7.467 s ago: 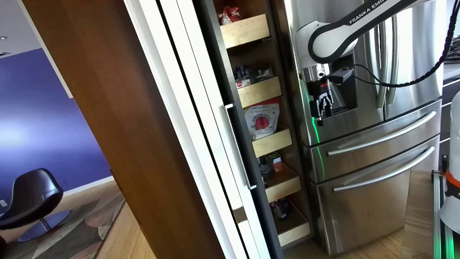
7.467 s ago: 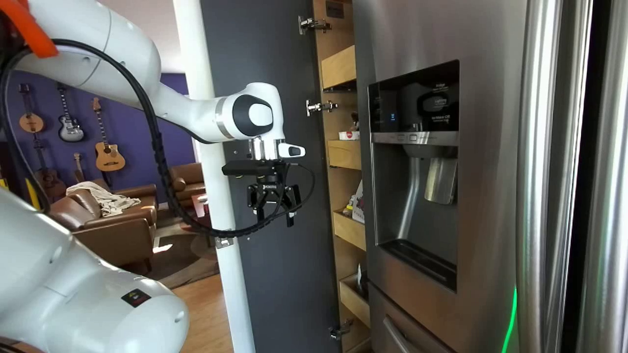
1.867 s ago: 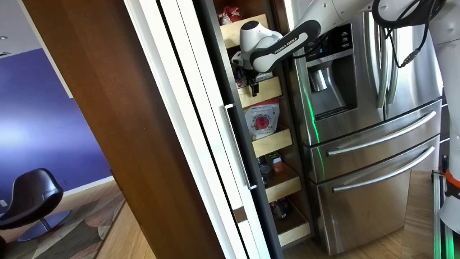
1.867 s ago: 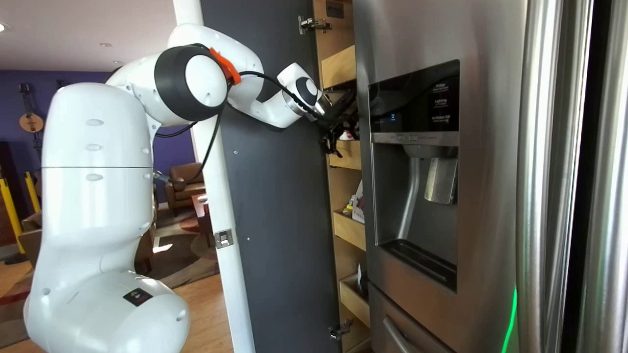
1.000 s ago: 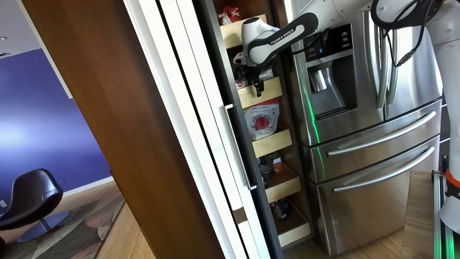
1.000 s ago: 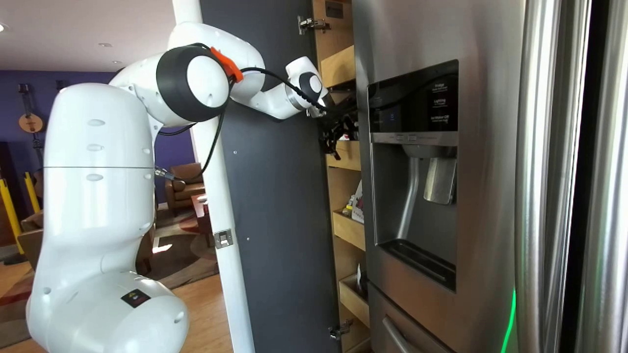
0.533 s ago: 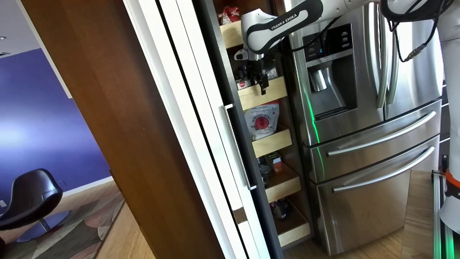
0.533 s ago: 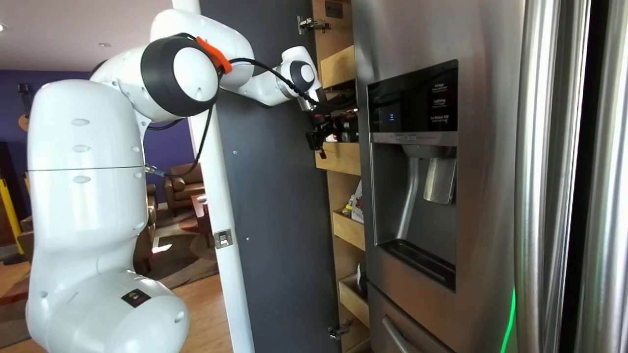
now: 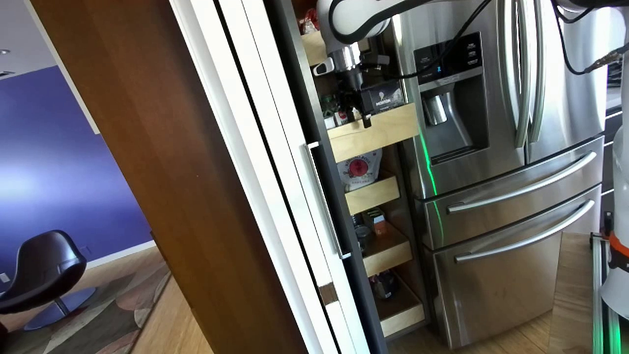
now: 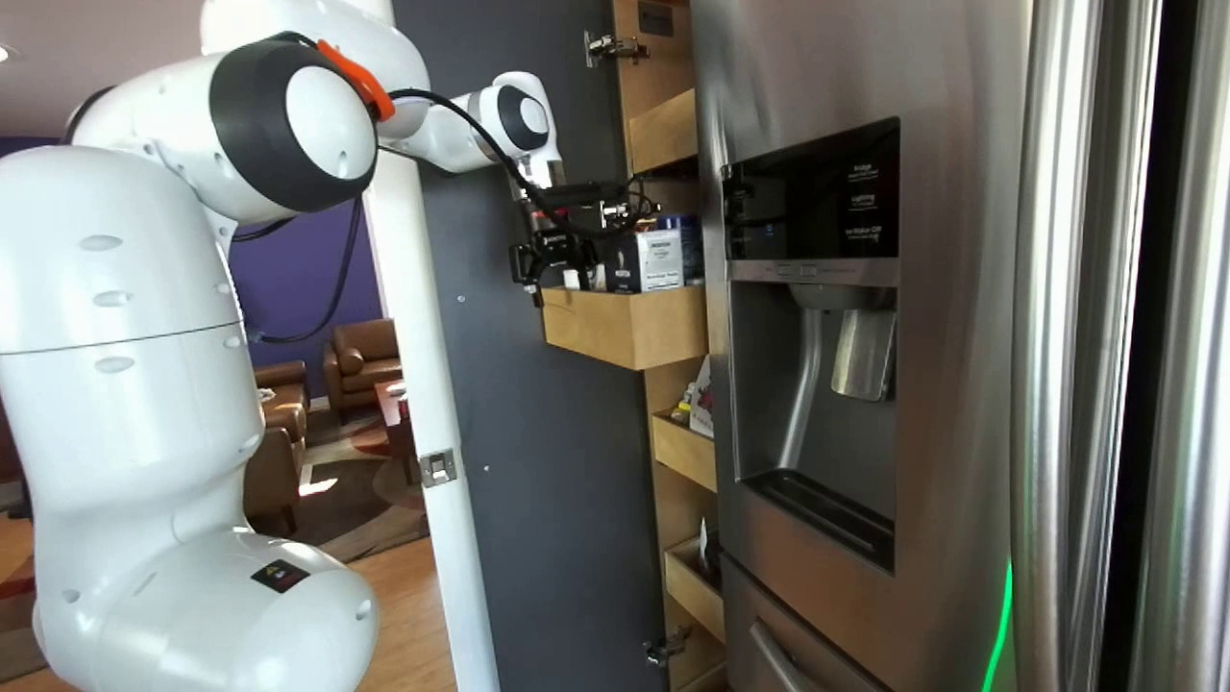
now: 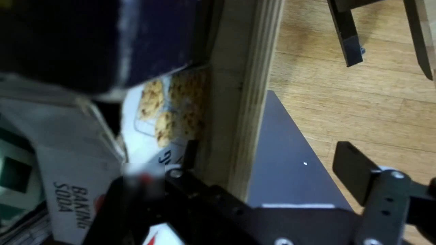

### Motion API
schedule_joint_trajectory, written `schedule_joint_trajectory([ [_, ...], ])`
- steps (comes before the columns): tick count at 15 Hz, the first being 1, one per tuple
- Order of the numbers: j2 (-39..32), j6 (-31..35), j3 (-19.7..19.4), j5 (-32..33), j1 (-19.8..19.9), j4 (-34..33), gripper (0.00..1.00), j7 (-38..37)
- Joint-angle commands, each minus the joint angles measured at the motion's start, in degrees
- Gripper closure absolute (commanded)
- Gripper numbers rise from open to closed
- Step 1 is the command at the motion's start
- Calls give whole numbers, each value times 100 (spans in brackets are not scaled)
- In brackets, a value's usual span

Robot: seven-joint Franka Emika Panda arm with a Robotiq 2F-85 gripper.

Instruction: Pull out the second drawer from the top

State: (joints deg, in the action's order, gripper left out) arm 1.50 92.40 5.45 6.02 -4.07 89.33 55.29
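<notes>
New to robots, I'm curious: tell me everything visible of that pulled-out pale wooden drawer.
The pale wooden drawer, second from the top, juts from the tall wooden cabinet. Its plain front shows no handle; its rim resembles plywood. It holds a dark cardboard Morton box. The open black two-fingered gripper straddles its front; contact is unclear.
</notes>
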Motion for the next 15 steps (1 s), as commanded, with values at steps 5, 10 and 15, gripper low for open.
schedule_joint_trajectory([
  [5, 565, 212, 19, -19, -146, 322, 0, -1581],
  [10, 736, -866, -21, -30, -129, -34, 0, -2473],
  [15, 962, -1638, -31, -141, -141, -492, 0, -3327],
])
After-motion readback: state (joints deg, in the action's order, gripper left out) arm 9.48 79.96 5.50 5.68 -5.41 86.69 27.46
